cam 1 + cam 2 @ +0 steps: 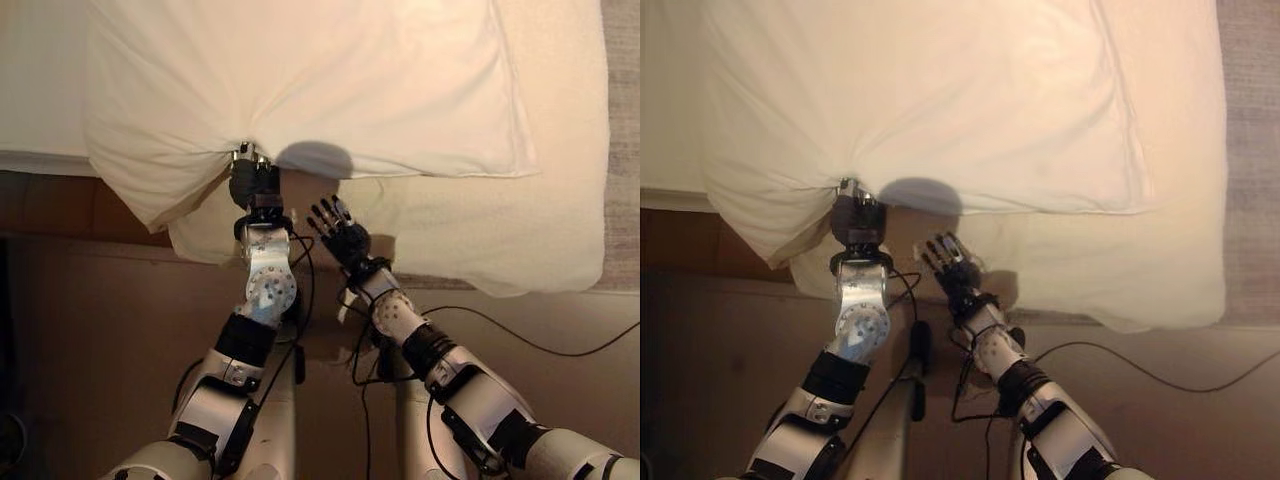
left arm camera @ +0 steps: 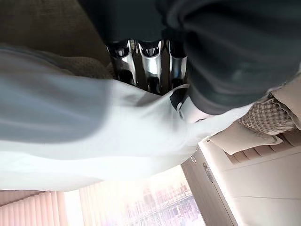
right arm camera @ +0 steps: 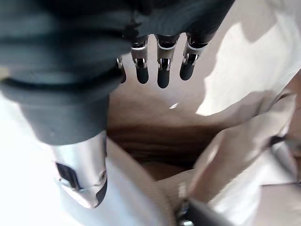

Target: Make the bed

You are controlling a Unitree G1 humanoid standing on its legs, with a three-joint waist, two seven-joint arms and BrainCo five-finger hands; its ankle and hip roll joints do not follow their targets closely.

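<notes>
the pillow (image 1: pixel 300 80) lay flat on the bed (image 1: pixel 560 150), covering most of the upper part of the head views. its near edge overhung the bed's near side, and its near left corner (image 1: pixel 150 205) sagged below the edge of the mattress. a cream blanket (image 1: pixel 480 230) lay under the pillow and hung over the same side of the bed, showing below and to the right of the pillow.

the left hand (image 1: pixel 252 178) was raised to the pillow's near edge, at a point left of the middle. the pillowcase was drawn into radiating creases at that point. in the left wrist view the fingers (image 2: pixel 151 63) were curled onto the white fabric (image 2: pixel 94 132) with the thumb pressed against it from the other side, so the hand was clamped on the pillow's edge.

the right hand (image 1: pixel 340 232) was held just beside the left one, lower and to its right, in front of the hanging blanket. its fingers (image 3: pixel 162 70) were straight and spread apart, and held nothing. it was apart from the pillow; contact with the blanket could not be determined.

the wooden bed frame (image 1: pixel 60 210) showed under the mattress at the left, above the floor (image 1: pixel 100 340).
</notes>
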